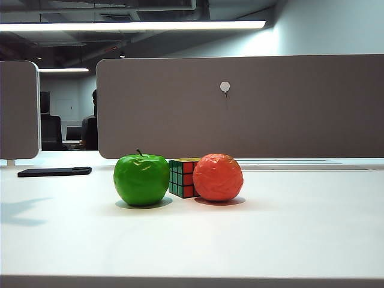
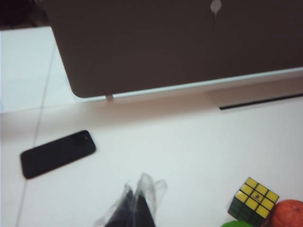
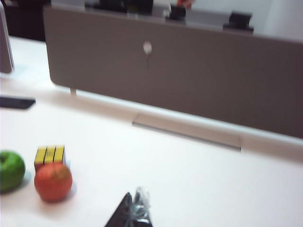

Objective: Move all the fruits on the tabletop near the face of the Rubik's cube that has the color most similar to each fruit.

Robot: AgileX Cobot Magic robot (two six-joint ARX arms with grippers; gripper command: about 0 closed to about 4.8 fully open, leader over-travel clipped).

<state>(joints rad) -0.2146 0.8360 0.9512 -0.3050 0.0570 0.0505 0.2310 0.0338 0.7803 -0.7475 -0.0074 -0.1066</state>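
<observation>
— White table (image 1: 288, 240) is stretching across the front, with grey partition panels (image 1: 240, 108) standing behind it. What is lying on it, from the left?

— One black phone (image 1: 54, 171) is lying flat at the far left edge. Then one green apple (image 1: 141, 179) is sitting upright, stem up. One Rubik's cube (image 1: 183, 177) is sitting just behind and between the two fruits, showing a green face toward the apple and an orange-red face toward the other fruit, yellow on top. One orange-red fruit (image 1: 218, 177) with wrinkled skin is sitting right of the cube, touching it or nearly so.

— So two fruits, one cube. And the arms?

— Neither is showing in the exterior view. In the left wrist view the left gripper (image 2: 135, 208) is hanging above bare table, its fingers pressed together with nothing between them, the phone to one side and the cube to the other. In the right wrist view the right gripper (image 3: 132, 213) is also pinched closed and empty, pointing over the table, well apart from the orange-red fruit.
</observation>
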